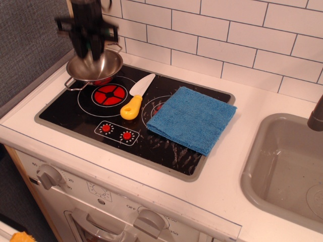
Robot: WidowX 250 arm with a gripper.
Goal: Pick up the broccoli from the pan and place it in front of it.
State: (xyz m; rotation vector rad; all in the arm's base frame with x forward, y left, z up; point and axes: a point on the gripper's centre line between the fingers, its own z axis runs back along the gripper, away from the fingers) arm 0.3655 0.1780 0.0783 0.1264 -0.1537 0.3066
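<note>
The shiny steel pan (96, 68) with a red base sits at the back left corner of the black stovetop (75, 118). Its bowl shows bare metal and no broccoli. My gripper (89, 46) hangs just above the pan, dark and blurred by motion, with its fingers close together. The broccoli is hidden inside the blurred fingers, and no green of it shows clearly. It lies nowhere on the stove or the counter.
A toy knife (135, 98) with a yellow handle lies right of the red burner (108, 94). A folded blue cloth (192, 118) covers the right burner. A grey sink (287, 171) is at the right. The tiled wall (212, 35) stands close behind the pan.
</note>
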